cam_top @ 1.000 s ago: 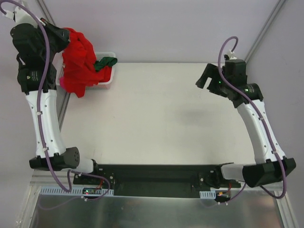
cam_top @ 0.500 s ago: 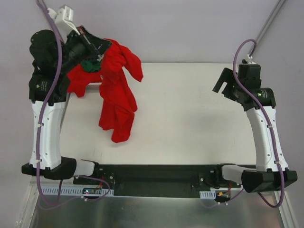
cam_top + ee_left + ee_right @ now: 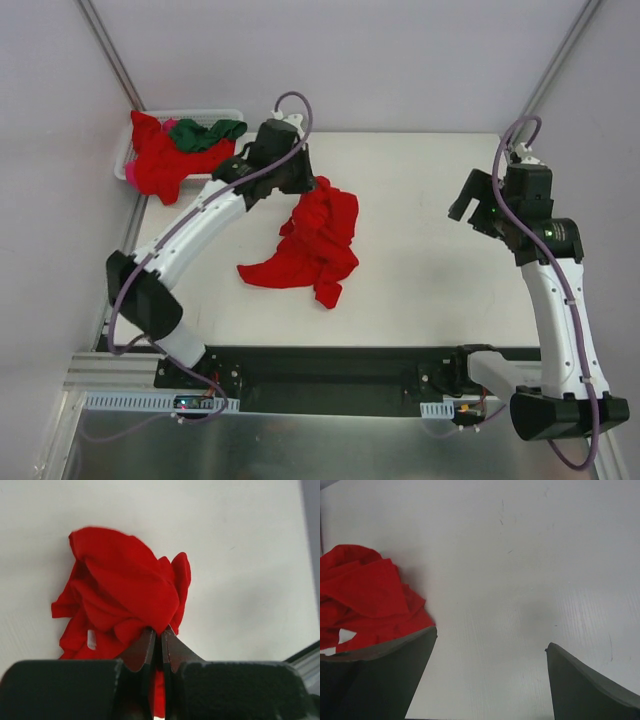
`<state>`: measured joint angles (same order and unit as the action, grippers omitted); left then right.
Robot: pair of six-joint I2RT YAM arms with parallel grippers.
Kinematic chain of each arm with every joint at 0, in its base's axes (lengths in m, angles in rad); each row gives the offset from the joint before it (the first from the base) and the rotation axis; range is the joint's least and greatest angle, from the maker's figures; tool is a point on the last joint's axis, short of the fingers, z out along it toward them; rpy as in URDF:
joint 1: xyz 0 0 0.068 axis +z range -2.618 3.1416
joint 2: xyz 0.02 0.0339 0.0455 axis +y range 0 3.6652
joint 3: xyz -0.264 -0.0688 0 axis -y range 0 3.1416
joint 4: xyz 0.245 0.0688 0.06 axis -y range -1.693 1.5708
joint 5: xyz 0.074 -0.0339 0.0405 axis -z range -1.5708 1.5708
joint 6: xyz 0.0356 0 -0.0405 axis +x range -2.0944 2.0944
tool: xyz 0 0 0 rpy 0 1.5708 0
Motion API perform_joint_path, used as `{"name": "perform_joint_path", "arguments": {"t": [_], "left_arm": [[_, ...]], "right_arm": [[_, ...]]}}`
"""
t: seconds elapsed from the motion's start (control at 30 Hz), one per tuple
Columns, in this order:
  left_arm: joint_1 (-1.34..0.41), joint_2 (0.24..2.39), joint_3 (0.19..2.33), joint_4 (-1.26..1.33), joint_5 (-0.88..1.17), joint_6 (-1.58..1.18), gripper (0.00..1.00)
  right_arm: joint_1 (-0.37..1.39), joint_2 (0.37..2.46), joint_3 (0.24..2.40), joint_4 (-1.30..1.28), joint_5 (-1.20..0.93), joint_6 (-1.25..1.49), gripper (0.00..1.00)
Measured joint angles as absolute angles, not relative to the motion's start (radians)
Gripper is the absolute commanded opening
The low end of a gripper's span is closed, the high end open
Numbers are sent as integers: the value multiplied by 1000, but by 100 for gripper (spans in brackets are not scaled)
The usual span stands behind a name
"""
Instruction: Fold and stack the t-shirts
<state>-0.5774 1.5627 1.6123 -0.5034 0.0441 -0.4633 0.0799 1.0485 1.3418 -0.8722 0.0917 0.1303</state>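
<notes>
Beneath my left claw (image 3: pixel 160 635), the red t-shirt (image 3: pixel 318 240) now lies crumpled on the desk (image 3: pixel 430 290), one fold pinched in the closed jaws. A second ago it hung over the basket (image 3: pixel 236 116). One shirt is out and needs spreading. To that claw's right, my right claw (image 3: pixel 470 197) waits wide open, holding nothing.

Bright, even light all round, nothing blown out
Only soft shadows are thrown on the surface (image 3: pixel 430 290); the fingers (image 3: pixel 375 680) are blurred up close in both wrist views.
</notes>
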Motion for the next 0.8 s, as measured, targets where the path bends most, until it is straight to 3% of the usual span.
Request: {"name": "perform_joint_path", "arguments": {"t": [0.23,0.3,0.33,0.37,0.47,0.5,0.57,0.8], "left_arm": [[-609,1878,1573,-405,19,-501,0],[-620,1938,1574,-387,23,-510,5],[-626,1967,1575,-380,24,-513,10],[-629,1983,1578,-379,24,-514,23],[-636,2009,1595,-376,25,-511,48],[-635,2009,1603,-374,25,-512,71],[-633,2004,1621,-368,23,-503,99],[-537,1840,1676,-474,44,-516,99]], "right_arm": [[80,1059,1216,-827,36,134,96],[80,1069,1196,-802,15,134,96],[80,1076,1188,-790,3,134,96],[80,1084,1183,-776,-12,134,96],[82,1120,1180,-743,-47,134,96],[87,1134,1180,-729,-59,134,96],[102,1161,1182,-709,-71,134,96],[243,1263,1267,-679,-107,122,96]]}}
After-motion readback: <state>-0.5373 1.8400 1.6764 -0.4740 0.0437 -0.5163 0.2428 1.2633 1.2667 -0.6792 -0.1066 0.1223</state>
